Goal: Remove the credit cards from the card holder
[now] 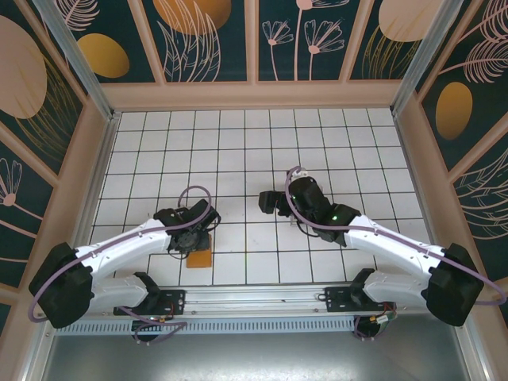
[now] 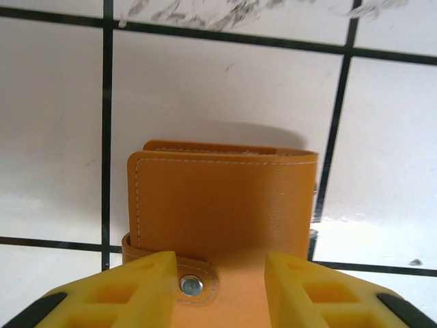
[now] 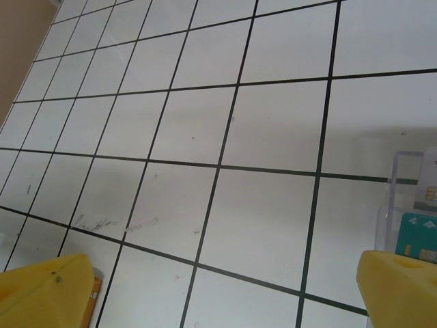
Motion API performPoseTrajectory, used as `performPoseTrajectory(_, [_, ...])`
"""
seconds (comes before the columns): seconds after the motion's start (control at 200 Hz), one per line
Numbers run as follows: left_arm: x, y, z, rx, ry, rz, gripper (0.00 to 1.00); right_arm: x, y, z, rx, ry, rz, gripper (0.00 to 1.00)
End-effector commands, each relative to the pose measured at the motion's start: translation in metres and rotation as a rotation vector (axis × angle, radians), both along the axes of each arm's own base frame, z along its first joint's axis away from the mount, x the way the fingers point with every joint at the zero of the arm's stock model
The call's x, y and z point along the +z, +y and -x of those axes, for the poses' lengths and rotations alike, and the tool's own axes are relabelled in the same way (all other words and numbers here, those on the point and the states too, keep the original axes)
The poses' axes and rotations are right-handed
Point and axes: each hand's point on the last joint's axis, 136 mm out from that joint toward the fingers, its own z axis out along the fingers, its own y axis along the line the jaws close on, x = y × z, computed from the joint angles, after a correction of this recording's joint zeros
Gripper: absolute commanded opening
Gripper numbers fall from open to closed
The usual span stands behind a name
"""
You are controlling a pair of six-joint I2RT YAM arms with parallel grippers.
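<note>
Left wrist: left gripper (image 2: 220,265) spread over card holder (image 2: 225,198); right gripper (image 3: 222,263) wide apart, empty.

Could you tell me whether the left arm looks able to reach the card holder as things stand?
Likely yes: the left gripper hangs right at the closed card holder, with its open fingers above the holder's near end and nothing in between.

White tabletop (image 1: 238,143) ruled in a black square grid, faint grey scuffs (image 3: 109,222) on a few tiles, peach-framed walls (image 1: 206,40) of dark teal panels printed with pale leaves, flowers and orange ovals, aluminium corner posts (image 1: 75,55), metal rail (image 1: 262,298) along the near edge, soft even light
</note>
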Motion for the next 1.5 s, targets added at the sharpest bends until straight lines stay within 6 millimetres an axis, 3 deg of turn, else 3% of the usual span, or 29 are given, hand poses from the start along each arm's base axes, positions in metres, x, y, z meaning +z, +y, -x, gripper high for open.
performPoseTrajectory(0.0, [0.003,0.01,0.008,0.014,0.024,-0.037,0.39,-0.002,-0.005,0.004,-0.023,0.01,0.004,0.99])
performPoseTrajectory(0.335, [-0.024,0.012,0.018,0.009,0.076,-0.049,0.37,-0.006,-0.004,0.006,-0.018,0.02,0.004,0.99])
performPoseTrajectory(0.52, [-0.028,0.013,0.017,0.007,0.084,-0.068,0.35,-0.002,-0.003,0.006,-0.018,0.01,0.008,0.99])
performPoseTrajectory(0.591, [-0.03,0.013,0.017,0.003,0.085,-0.07,0.31,-0.002,-0.003,0.005,-0.019,0.011,0.007,0.99])
performPoseTrajectory(0.736, [-0.031,0.01,0.015,-0.01,0.092,-0.077,0.0,-0.003,-0.003,0.005,-0.021,0.008,0.002,0.99])
performPoseTrajectory(0.826, [-0.024,0.004,0.008,-0.014,0.07,-0.063,0.0,-0.003,-0.002,0.003,-0.02,0.006,0.005,0.99])
performPoseTrajectory(0.951, [-0.007,-0.018,-0.013,-0.014,0.017,-0.004,0.0,-0.004,0.001,-0.001,-0.024,0.005,0.016,0.99])
performPoseTrajectory(1.171, [0.03,-0.083,-0.063,0.005,-0.101,0.201,0.0,-0.003,0.012,-0.01,-0.003,0.032,-0.029,0.96])
performPoseTrajectory(1.251, [0.038,-0.101,-0.082,0.008,-0.137,0.238,0.0,-0.006,0.016,-0.016,0.021,0.074,-0.095,0.9])
performPoseTrajectory(1.301, [0.031,-0.107,-0.087,0.007,-0.132,0.233,0.0,-0.009,0.02,-0.019,0.048,0.12,-0.155,0.8])
performPoseTrajectory(1.356, [0.039,-0.121,-0.1,0.002,-0.152,0.26,0.0,-0.014,0.023,-0.023,0.072,0.168,-0.209,0.71])
performPoseTrajectory(1.496, [0.031,-0.135,-0.108,-0.011,-0.144,0.278,0.0,-0.023,0.036,-0.028,0.125,0.213,-0.246,0.67])
